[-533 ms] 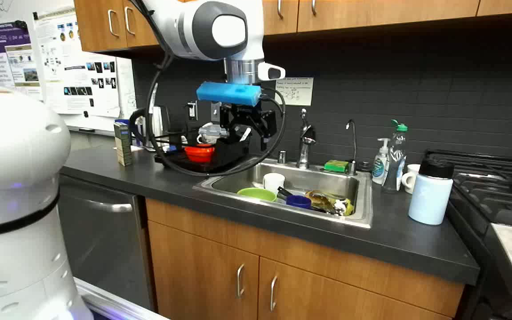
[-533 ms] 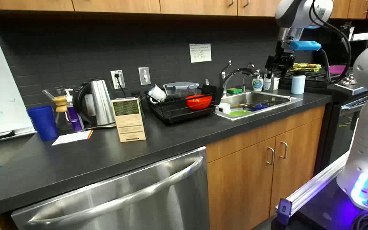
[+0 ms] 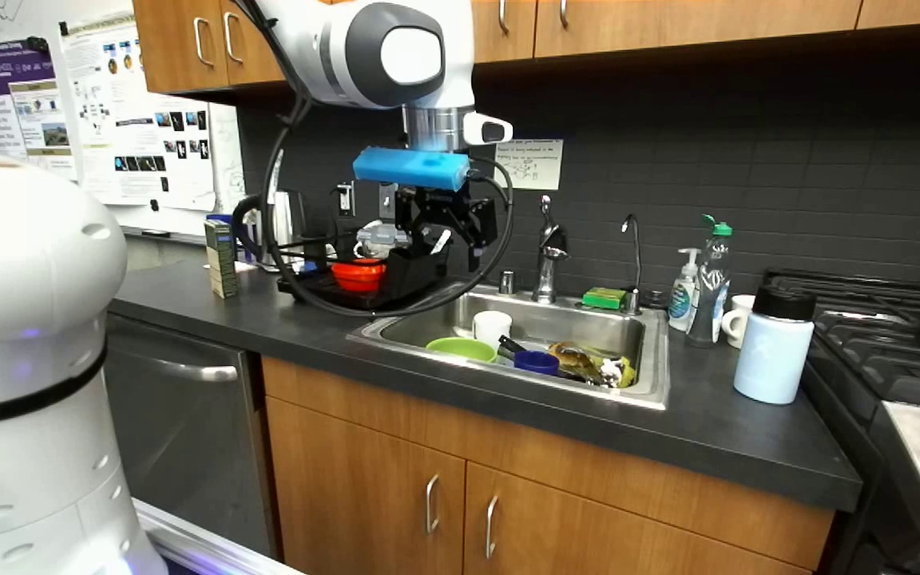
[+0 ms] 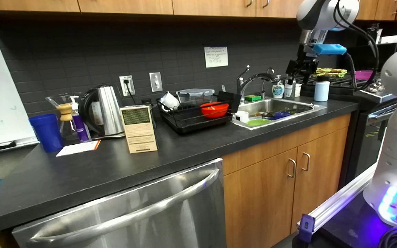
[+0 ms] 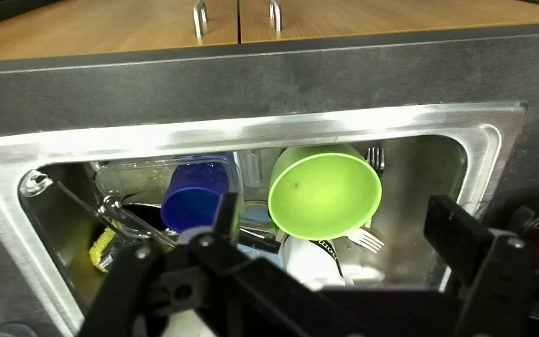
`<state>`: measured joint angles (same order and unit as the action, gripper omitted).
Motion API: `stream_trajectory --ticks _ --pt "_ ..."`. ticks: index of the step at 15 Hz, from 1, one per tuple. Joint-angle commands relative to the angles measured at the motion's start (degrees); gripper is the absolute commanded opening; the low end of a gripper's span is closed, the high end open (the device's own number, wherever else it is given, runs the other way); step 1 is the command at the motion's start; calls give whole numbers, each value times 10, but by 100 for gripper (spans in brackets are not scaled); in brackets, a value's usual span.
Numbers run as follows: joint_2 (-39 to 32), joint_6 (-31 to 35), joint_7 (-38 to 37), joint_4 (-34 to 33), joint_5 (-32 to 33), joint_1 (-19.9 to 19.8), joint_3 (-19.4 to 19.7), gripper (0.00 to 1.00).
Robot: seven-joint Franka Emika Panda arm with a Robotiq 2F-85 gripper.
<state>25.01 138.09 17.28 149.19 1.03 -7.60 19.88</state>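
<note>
Overhead, my gripper: spread wide, holding nothing above the sink.
Green bowl: in the sink.
Blue cup: bowl's nine o'clock, wrist view.
White cup: bowl's six o'clock.

The gripper has matt black fingers, smooth and hard-looking, and above it sits a smooth blue casing with a dull sheen. Seen between the fingers, the green bowl looks like smooth, satiny plastic, the white cup like glossy glazed ceramic, and the fork is shiny metal. Past one finger lie a smooth, plastic-looking blue cup, a transparent glossy container and a rough, porous yellow sponge. Below the gripper, the sink is bare, steel-like metal with bright glare; the counter around it is matt and faintly mottled. Beyond the gripper, the faucet is polished metal.
</note>
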Motion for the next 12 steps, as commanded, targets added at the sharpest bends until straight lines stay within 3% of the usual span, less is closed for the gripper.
stream_trajectory --ticks 1,5,12 --pt "-1 -2 5 -1 -7 -11 -11 100" --pt "6 30 7 3 -19 1 -20 100" --pt "-8 144 16 0 -51 47 -38 100"
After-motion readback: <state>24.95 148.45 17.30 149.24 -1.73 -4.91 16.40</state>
